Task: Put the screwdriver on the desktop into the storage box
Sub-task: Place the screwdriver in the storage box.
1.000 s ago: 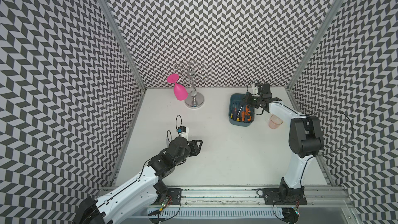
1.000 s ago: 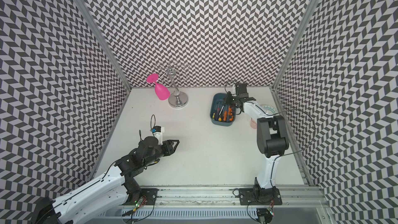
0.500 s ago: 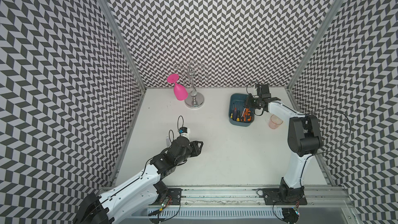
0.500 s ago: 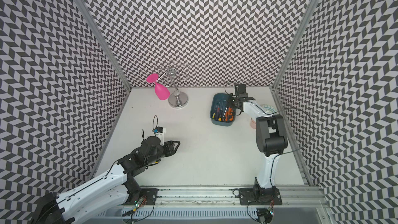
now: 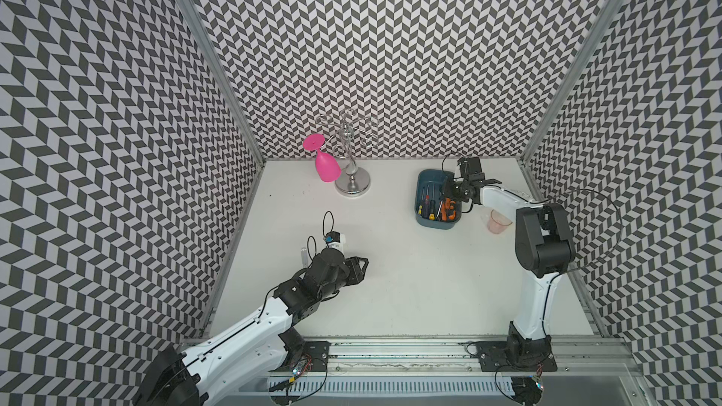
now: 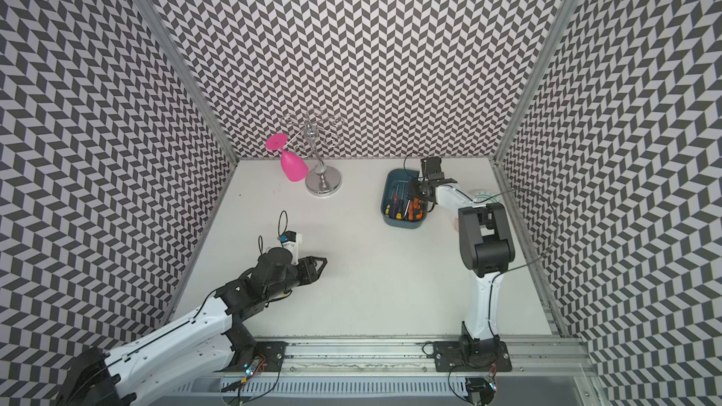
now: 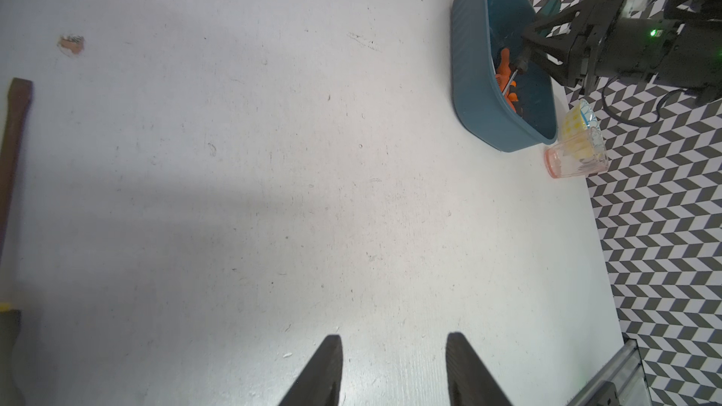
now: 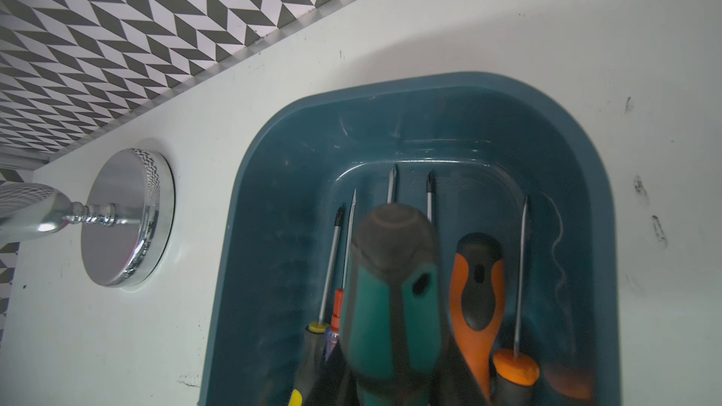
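1. Currently right gripper (image 5: 448, 190) sits over the dark teal plastic storage box (image 5: 419, 205), rectangular with rounded corners and low walls, at the far right of the white matte desktop (image 5: 410, 279).
2. Its claw is narrow and clamped on the green-and-black rubber-handled screwdriver (image 8: 392, 298). In the right wrist view, dark shapes flank the handle at the frame edge and look like the fingers.
3. That screwdriver is inside the box outline, above the tools already lying there, with its dark butt end pointing at the box's far end wall. The handle is blurred, so I cannot tell whether it touches the tools under it.
4. Box contents:
   - a fat orange-and-black handle (image 8: 478, 287)
   - a thin shaft with a round orange knob (image 8: 515, 369)
   - a yellow-collared black handle (image 8: 318, 330)
   - all shafts point at the same end wall
5. Other side: left gripper (image 7: 394, 339) has its jaws apart at a moderate gap with nothing between them. It is over bare desktop at the near left, well apart from the box.
6. Clear pinkish tumbler (image 5: 498, 222) stands just beside the box's near right corner. Small patterned bowl with a yellow centre (image 7: 578, 119) is just beside the tumbler.
7. Chrome glass rack with a round base (image 5: 352, 185) stands at the back, left of the box. Pink plastic goblet (image 5: 327, 165) hangs upside down from it.
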Controlling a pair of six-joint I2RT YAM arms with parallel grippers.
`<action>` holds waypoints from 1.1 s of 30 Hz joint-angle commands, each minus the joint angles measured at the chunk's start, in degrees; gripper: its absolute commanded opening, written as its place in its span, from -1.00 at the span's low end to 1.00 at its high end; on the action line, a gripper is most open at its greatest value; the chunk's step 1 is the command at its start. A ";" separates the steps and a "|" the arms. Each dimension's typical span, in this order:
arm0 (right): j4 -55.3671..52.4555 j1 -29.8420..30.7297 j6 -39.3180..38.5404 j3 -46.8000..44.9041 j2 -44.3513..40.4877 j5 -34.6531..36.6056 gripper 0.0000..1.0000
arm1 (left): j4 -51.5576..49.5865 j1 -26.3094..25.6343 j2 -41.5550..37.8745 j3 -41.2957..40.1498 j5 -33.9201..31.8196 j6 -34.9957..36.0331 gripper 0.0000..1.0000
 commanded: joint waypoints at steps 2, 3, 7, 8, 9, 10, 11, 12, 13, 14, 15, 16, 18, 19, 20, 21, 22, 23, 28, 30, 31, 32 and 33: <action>0.94 0.72 -0.55 1.96 2.38 0.05 -0.37 | 1.43 0.26 -0.02 -0.56 0.46 -0.42 -0.07; 0.98 0.72 -0.45 2.21 2.65 0.00 -0.36 | 1.36 0.22 -0.02 -0.64 0.38 -0.47 -0.07; 0.58 0.83 -0.08 3.46 4.01 -0.27 -0.29 | 1.28 0.24 -0.14 -0.68 0.38 -0.50 -0.07; 0.37 0.90 -0.02 3.89 4.33 -0.33 -0.27 | 1.28 0.25 -0.12 -0.71 0.42 -0.52 -0.07; 0.21 0.98 -0.02 4.07 4.52 -0.34 -0.24 | 1.21 0.24 -0.10 -0.68 0.46 -0.52 -0.07; 0.18 0.99 0.00 4.15 4.52 -0.18 -0.21 | 1.20 0.20 -0.21 -0.67 0.40 -0.61 -0.07; 0.11 1.09 0.00 4.17 4.45 -0.01 -0.18 | 1.13 0.26 -0.24 -0.64 0.37 -0.59 -0.07; 0.11 1.16 0.02 4.23 4.29 0.14 -0.16 | 1.14 0.24 -0.27 -0.77 0.38 -0.64 -0.07; -0.10 1.16 0.16 4.28 4.11 0.34 -0.15 | 1.17 0.19 -0.37 -0.76 0.38 -0.66 -0.07; -0.37 1.16 0.22 4.32 3.71 0.18 -0.14 | 1.10 0.22 -0.37 -0.64 0.38 -0.70 -0.07; -0.33 1.25 0.13 4.17 3.22 0.11 -0.14 | 1.10 0.19 -0.37 -0.72 0.38 -0.70 -0.07; -0.13 1.27 0.28 3.80 2.38 -0.02 -0.14 | 1.04 0.19 -0.38 -0.58 0.33 -0.67 -0.07; 0.31 1.36 0.52 3.03 0.57 -0.01 -0.14 | 0.98 0.23 -0.46 -0.56 0.29 -0.72 -0.07; 0.60 1.49 0.69 2.40 -0.44 -0.15 -0.13 | 0.84 0.25 -0.42 -0.52 0.19 -0.87 -0.07; 0.71 1.51 0.70 1.79 -1.54 -0.35 -0.13 | 0.77 0.25 -0.37 -0.38 0.12 -0.87 -0.07; 0.86 1.56 0.83 1.21 -2.64 -0.36 -0.13 | 0.82 0.25 -0.36 -0.41 0.03 -0.96 -0.07; 1.13 1.60 0.96 0.44 -3.85 -0.50 -0.13 | 0.61 0.24 -0.37 -0.37 -0.06 -1.04 -0.06; 1.60 1.69 1.16 -0.61 -5.22 -0.65 -0.13 | 0.44 0.26 -0.29 -0.20 -0.15 -1.09 -0.07; 3.63 2.39 1.81 -6.02 -12.07 -1.94 -0.13 | -0.89 0.28 -0.09 0.69 -1.18 -1.31 -0.06; 4.53 2.85 2.02 -8.42 -14.92 -2.43 -0.12 | -2.13 0.27 0.07 1.30 -1.96 -1.29 -0.06; 4.87 3.13 2.04 -9.71 -16.38 -2.72 -0.12 | -2.90 0.36 0.14 1.64 -2.53 -1.33 -0.05; 5.14 3.50 2.07 -10.95 -17.79 -2.85 -0.12 | -3.57 0.46 0.31 1.99 -3.07 -1.42 -0.05; 5.37 3.84 2.09 -12.12 -19.03 -2.82 -0.12 | -4.34 0.45 0.45 2.34 -3.57 -1.58 -0.05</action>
